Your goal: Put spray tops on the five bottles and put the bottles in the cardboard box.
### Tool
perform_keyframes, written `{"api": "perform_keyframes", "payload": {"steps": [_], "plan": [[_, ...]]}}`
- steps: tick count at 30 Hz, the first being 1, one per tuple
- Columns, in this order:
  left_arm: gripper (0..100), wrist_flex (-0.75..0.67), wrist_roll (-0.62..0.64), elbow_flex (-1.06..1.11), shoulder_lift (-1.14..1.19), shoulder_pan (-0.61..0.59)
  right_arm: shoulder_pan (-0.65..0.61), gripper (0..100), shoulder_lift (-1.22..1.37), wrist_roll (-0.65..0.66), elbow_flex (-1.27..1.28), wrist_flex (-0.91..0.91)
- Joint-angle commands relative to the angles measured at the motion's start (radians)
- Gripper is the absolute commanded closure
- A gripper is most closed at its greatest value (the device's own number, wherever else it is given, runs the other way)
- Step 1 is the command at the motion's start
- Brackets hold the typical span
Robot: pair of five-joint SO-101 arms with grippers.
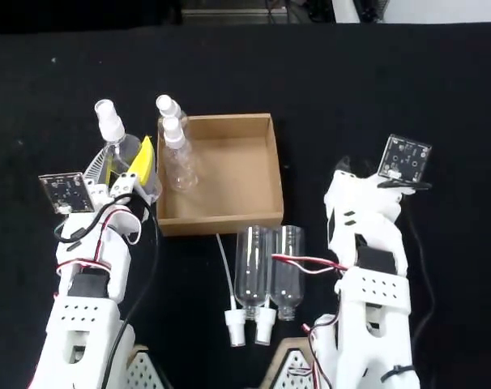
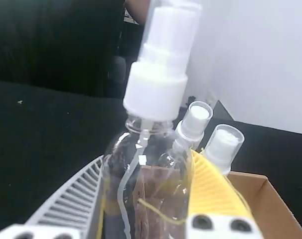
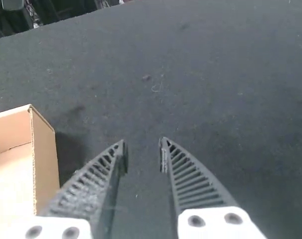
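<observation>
We see the left gripper (image 1: 122, 160) clamped on a clear bottle (image 2: 141, 189), its grey and yellow fingers (image 2: 213, 191) pressing the sides. A white spray top (image 2: 161, 74) sits on this bottle's neck. In the high view the bottle stands roughly upright, just beside the left wall of the cardboard box (image 1: 262, 174). We cannot tell whether it rests on the black table (image 1: 391, 89) or hangs above it.

Inside the box, against that same wall, 2 capped bottles (image 1: 181, 166) stand upright, one behind the other, their white tops close to the held bottle.

In front of the box, 2 uncapped bottles (image 1: 252, 267) lie side by side and touching, necks pointing away from the box. By their necks lie 2 loose spray tops (image 1: 236, 328). The dip tube (image 1: 224, 263) of 1 stretches along the table beside the bottles.

The right gripper (image 3: 141, 149) is over bare table to the right of the box, fingers apart and holding nothing.
</observation>
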Motion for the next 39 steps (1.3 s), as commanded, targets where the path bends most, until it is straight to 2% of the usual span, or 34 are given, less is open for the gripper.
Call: {"api": "perform_keyframes", "payload": {"steps": [1, 5, 14, 17, 20, 28, 34, 39], "plan": [[96, -0.012, 0.015, -0.016, -0.002, 0.015, -0.029, 90.7, 0.002, 0.018, -0.01, -0.038], [96, 0.015, 0.017, -0.002, -0.077, 0.045, -0.029, 90.7, 0.002, 0.018, -0.01, -0.04], [96, 0.361, 0.011, 0.004, -0.457, 0.173, -0.026, 90.7, 0.002, 0.023, -0.01, -0.04], [96, 0.351, 0.017, 0.065, -0.548, 0.179, -0.026, 90.7, 0.002, 0.025, -0.01, -0.035], [96, 0.258, 0.011, 0.165, -0.578, 0.179, -0.026, 90.7, 0.002, 0.025, -0.01, -0.037], [96, 0.107, 0.018, 0.143, -0.44, 0.205, -0.028, 90.7, 0.002, 0.021, -0.012, -0.038], [96, 0.095, 0.02, -0.03, -0.163, 0.208, -0.028, 90.7, 0.002, 0.023, -0.012, -0.038], [96, 0.044, 0.009, -0.082, 0.041, 0.217, -0.026, 90.7, 0.002, 0.025, -0.01, -0.035]]}}
